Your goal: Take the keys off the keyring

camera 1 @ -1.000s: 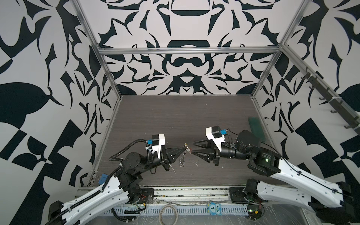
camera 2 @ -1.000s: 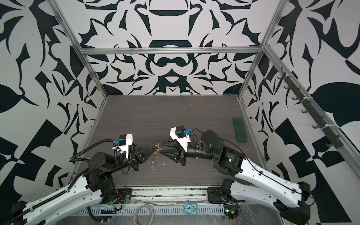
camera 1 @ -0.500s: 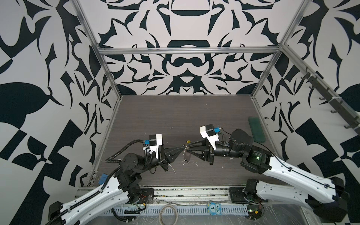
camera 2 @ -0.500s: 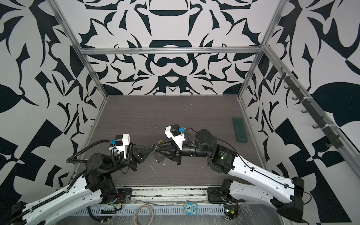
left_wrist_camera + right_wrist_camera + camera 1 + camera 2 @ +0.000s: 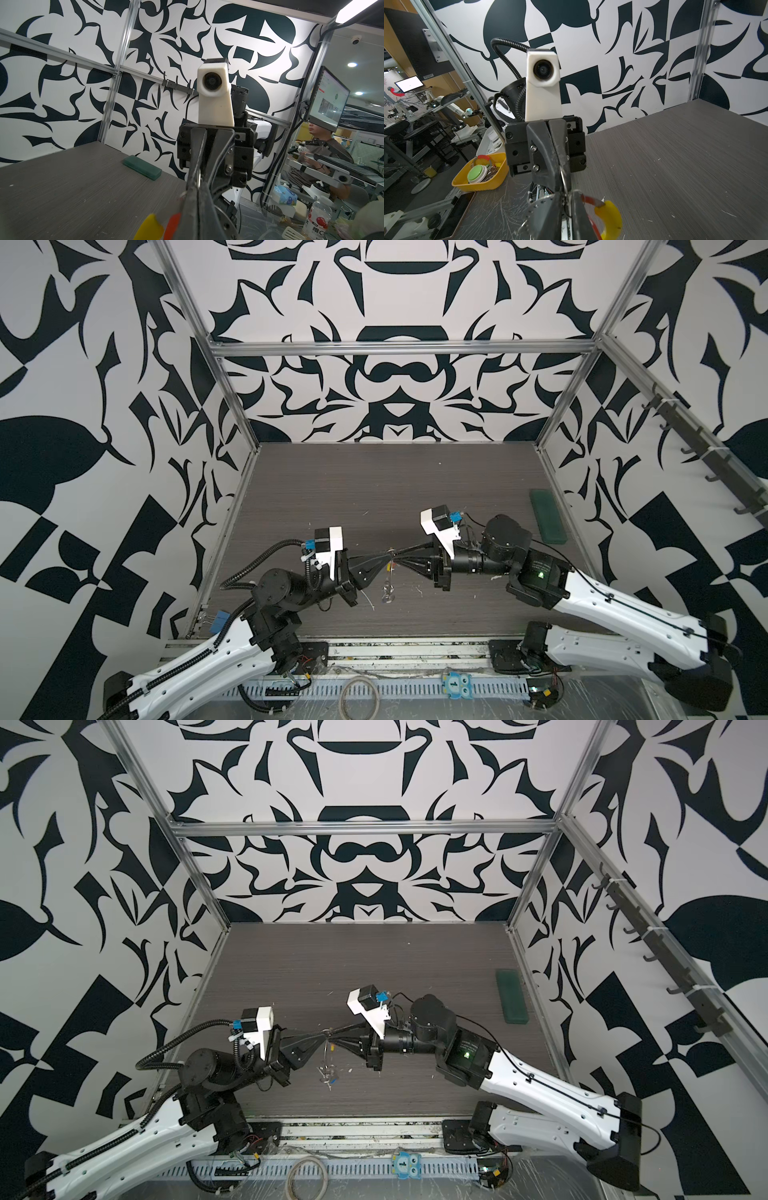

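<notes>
Two robot grippers meet tip to tip over a dark wood-grain table (image 5: pixel 374 497), with a keyring (image 5: pixel 388 591) caught between them.

The left gripper (image 5: pixel 384 563) is fully closed on the keyring's thin metal ring (image 5: pixel 564 178). The right gripper (image 5: pixel 398 561) pinches the same ring, its fingertips almost touching. In both top views the rest of the keyring dangles below the tips, over the table's front middle. A curved yellow sleeve (image 5: pixel 609 216) and a red key tag (image 5: pixel 173 223) hang beside the fingers. The blue tag is too small to make out.
</notes>
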Available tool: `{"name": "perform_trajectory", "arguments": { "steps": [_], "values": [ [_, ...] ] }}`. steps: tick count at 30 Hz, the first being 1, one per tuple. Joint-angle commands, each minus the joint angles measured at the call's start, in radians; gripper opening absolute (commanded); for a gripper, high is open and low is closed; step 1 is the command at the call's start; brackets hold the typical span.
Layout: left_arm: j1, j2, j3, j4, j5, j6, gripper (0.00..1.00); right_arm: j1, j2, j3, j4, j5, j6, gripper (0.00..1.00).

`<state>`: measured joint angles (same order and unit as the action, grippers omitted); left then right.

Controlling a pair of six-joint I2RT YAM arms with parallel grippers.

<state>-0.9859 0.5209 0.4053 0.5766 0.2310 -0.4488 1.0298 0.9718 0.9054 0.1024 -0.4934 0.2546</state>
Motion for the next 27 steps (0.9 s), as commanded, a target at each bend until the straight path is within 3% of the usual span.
{"name": "perform_trajectory", "arguments": {
  "steps": [1,10,15,22,23,27],
  "values": [
    [0.003,-0.009,0.003,0.054,-0.013,-0.008,0.0,0.004,-0.001,0.006,0.043,-0.022,0.009,0.09],
    [0.003,0.003,0.003,0.059,-0.01,-0.011,0.0,0.004,0.004,0.007,0.063,-0.049,0.028,0.09],
    [0.003,0.012,0.002,0.061,-0.01,-0.014,0.0,0.004,0.006,0.007,0.07,-0.063,0.032,0.0],
    [0.003,0.021,0.008,0.035,-0.019,-0.027,0.0,0.004,-0.007,0.017,0.031,-0.055,0.029,0.0],
    [0.003,0.019,0.009,0.023,-0.026,-0.03,0.02,0.004,-0.009,0.024,0.009,-0.051,0.026,0.0],
    [0.003,0.001,0.009,-0.011,-0.04,-0.046,0.29,0.004,-0.013,0.061,-0.093,-0.049,-0.002,0.0]
  ]
}}
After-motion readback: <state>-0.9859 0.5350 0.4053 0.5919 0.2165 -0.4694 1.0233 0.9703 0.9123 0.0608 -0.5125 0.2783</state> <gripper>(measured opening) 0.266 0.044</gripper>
